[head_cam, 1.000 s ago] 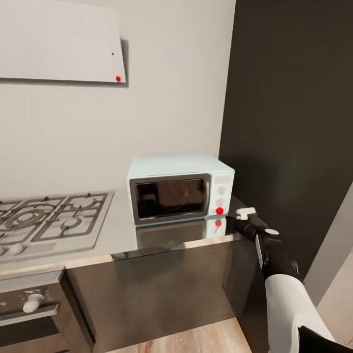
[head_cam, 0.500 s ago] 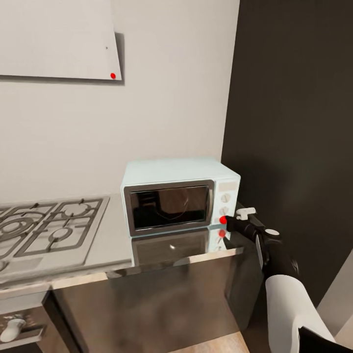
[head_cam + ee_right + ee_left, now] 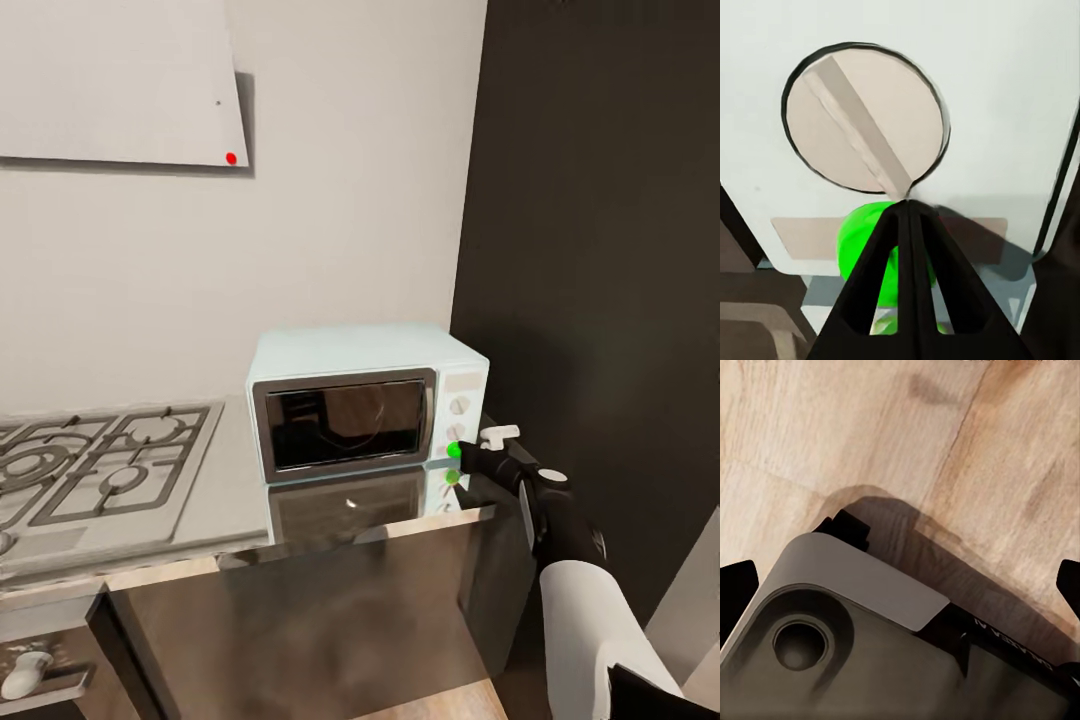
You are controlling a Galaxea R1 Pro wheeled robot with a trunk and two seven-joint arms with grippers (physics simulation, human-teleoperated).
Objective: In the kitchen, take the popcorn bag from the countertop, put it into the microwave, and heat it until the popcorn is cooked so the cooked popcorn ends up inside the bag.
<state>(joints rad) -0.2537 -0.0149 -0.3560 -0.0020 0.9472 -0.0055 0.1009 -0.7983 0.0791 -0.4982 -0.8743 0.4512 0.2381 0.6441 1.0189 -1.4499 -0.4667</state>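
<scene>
The pale mint-blue microwave (image 3: 360,352) stands on the glossy grey countertop (image 3: 225,492) with its dark glass door closed. The small light (image 3: 453,450) on its white side panel glows green. My right gripper (image 3: 464,453) is shut, its tip pressed against that light. In the right wrist view the joined fingertips (image 3: 907,217) meet over the green light (image 3: 866,236), just under a round knob (image 3: 862,116). My left gripper (image 3: 904,583) is open over the wooden floor (image 3: 855,427) and my own base. The popcorn bag is hidden from view.
A grated gas hob (image 3: 90,465) lies on the counter to the microwave's left. A tall dark cabinet (image 3: 600,250) rises right beside the microwave and my right arm. A white wall unit (image 3: 110,80) hangs above. An oven knob (image 3: 25,675) shows at lower left.
The microwave's panel light has turned from red to green, with the right gripper's tip now on it. The head camera moved closer a second ago, then stayed still.
</scene>
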